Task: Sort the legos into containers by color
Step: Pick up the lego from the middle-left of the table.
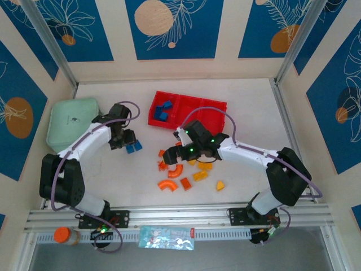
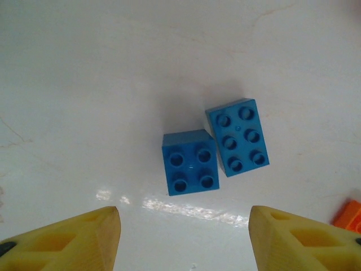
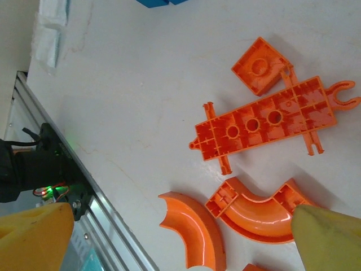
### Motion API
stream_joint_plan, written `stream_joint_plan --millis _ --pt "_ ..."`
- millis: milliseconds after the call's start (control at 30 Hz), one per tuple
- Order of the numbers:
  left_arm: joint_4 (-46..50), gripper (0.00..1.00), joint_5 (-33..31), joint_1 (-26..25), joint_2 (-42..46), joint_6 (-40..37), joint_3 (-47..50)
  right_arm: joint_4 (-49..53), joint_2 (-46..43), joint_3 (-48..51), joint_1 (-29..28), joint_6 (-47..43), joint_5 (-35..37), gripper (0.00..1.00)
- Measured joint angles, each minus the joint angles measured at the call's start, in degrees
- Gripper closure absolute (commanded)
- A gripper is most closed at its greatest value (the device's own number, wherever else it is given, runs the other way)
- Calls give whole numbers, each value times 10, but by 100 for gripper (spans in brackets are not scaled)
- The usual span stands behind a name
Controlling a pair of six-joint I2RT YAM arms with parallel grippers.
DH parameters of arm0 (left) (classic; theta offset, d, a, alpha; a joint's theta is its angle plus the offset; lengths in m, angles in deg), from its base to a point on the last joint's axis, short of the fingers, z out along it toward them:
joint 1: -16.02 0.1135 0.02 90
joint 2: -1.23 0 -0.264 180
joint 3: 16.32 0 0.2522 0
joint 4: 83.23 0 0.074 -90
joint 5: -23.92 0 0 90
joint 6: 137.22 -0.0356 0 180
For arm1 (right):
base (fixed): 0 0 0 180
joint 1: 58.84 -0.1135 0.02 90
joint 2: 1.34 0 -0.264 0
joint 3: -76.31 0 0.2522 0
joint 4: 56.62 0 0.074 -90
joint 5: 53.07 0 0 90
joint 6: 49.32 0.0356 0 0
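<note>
- The left gripper (image 2: 183,237) hangs over the white bench (image 1: 248,113) with its yellow fingers (image 2: 84,240) partly open, holding nothing.
- Two blue plastic bricks lie just ahead of those fingers: a square four-stud brick (image 2: 190,162) and a six-stud brick (image 2: 237,136). They are studs up, nearly touching at one corner, and both rest on the bench.
- The right gripper (image 3: 180,212) is released, its fingers (image 3: 34,237) far apart above the orange pieces.
- Below it lie two curved orange arches, one (image 3: 256,212) beside the right-hand finger and the other (image 3: 192,226) between the fingers. Farther out are a long flat orange plate with clips (image 3: 265,124), underside up, and a small square orange brick (image 3: 260,66).
- In the top view, yellow bricks (image 1: 201,175) sit on the right edge of the orange cluster, near the middle of the bench.
- The long red plastic tray (image 1: 189,110) stands at the far side. Its left compartment holds blue bricks (image 1: 163,111).
- A mint-green soft pouch (image 1: 72,121) lies at the far left of the bench.
- Cream walls with blue leaf-print panels (image 1: 169,28) enclose the space, and an aluminium rail (image 1: 169,215) runs along the near edge.
</note>
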Motion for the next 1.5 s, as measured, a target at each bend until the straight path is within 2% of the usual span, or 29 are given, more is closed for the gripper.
stream_joint_plan --millis 367,867,1200,1500 --pt "-33 41 19 7 -57 1 3 3 9 -15 -1 0 6 1" --pt "-73 62 34 9 -87 14 39 4 12 -15 -1 -1 8 1" --pt "-61 68 28 9 -77 10 38 4 11 -15 18 0 -7 1" --pt "-10 68 47 9 -10 -4 -7 33 -19 -34 66 -1 -25 1"
